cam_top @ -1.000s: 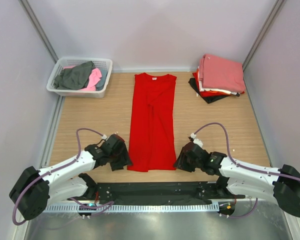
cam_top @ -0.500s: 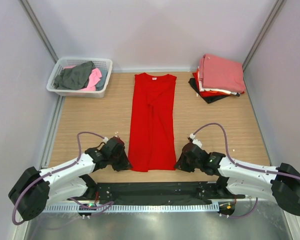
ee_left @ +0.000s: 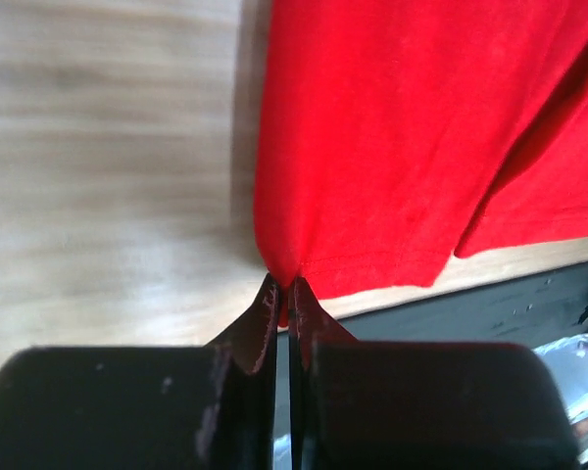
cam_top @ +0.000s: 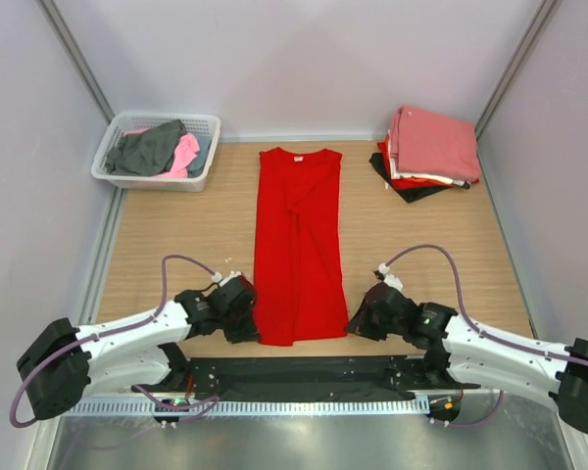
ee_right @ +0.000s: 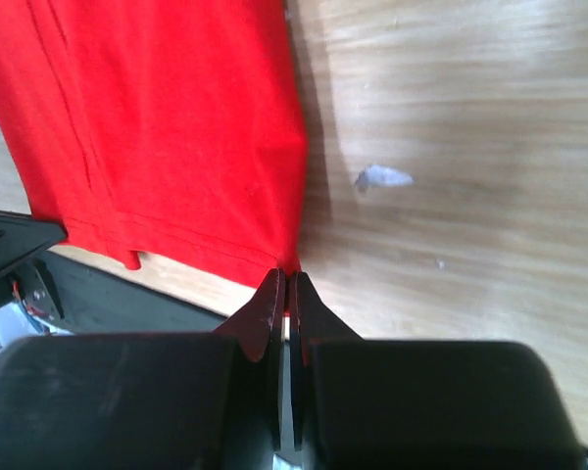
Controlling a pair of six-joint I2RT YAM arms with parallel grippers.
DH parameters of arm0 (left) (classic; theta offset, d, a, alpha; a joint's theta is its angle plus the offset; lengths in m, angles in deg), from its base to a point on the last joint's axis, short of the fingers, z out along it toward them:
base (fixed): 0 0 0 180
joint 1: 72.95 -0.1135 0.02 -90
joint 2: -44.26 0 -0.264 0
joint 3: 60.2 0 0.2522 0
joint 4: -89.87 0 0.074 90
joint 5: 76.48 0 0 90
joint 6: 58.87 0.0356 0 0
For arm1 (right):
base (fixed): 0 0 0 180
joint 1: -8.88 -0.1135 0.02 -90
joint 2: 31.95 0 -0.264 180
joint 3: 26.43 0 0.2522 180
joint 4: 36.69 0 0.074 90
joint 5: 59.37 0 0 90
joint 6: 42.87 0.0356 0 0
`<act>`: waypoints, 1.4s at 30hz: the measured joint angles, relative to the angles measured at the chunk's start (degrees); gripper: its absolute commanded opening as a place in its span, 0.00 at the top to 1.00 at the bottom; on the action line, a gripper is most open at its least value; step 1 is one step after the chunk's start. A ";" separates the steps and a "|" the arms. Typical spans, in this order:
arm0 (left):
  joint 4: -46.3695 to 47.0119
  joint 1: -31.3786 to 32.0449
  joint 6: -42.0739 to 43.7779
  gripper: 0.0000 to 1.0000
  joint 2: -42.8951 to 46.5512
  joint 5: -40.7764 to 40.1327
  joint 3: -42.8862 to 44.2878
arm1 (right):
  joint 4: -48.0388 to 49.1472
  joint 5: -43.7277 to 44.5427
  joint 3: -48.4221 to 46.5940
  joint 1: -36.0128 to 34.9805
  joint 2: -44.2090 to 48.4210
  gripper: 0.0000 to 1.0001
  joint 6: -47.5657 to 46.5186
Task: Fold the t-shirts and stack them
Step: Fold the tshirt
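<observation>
1. Red tee [cam_top: 296, 245] lies lengthwise mid-table [cam_top: 176, 245] as a narrow strip with its sides folded in, collar at the far end and hem nearest the arms
2. Left gripper [ee_left: 285, 292], open beside the hem a second ago, is now clenched on the near left hem corner
3. Right gripper [ee_right: 283, 286] has closed in the same way on the near right corner
4. The tee has slid slightly toward the arms as the jaws closed
5. Consequence: both corners appear secured, so the hem is probably ready to be carried toward the collar to halve the strip
6. Folded stack [cam_top: 429, 152] sits far right; basket [cam_top: 157, 149] far left holds unfolded tees
</observation>
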 measured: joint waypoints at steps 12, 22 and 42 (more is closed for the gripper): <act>-15.21 1.18 1.97 1.00 -2.43 -5.35 18.43 | -12.13 4.76 -13.70 -0.46 1.49 0.99 -2.54; -20.63 -11.61 13.86 1.00 -15.50 -5.97 34.71 | -13.90 6.91 -31.82 11.85 -15.54 0.99 -15.17; -22.97 -26.10 28.89 1.00 -45.51 -2.71 63.06 | -9.25 -2.69 -51.74 28.72 -43.98 0.99 -30.69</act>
